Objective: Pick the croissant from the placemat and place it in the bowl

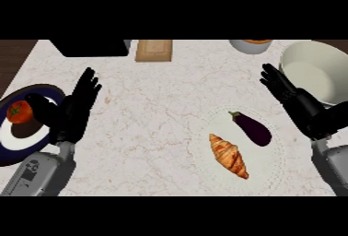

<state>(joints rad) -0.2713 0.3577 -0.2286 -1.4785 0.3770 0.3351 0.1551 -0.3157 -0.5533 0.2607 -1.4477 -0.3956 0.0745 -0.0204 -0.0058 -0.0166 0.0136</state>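
Croissant [229,155] lies on placemat [272,159] beside eggplant [251,128]. Bowl [319,69] sits far right. Left hand [76,108] and right hand [296,103] hover released, fingers straight, grasping nothing.

A: The counter [163,101] looks like pale marble, smooth, with faint reddish veins.

B: And the croissant [229,156]?

A: Flaky and ridged, a golden-brown baked crust. The eggplant [251,128] beside it is glossy dark purple.

B: The bowl [319,73]?

A: Smooth cream, matt, like ceramic. The placemat [272,159] is pale with a dotted, cloth-like edge. The board [154,50] at the back looks like light wood.
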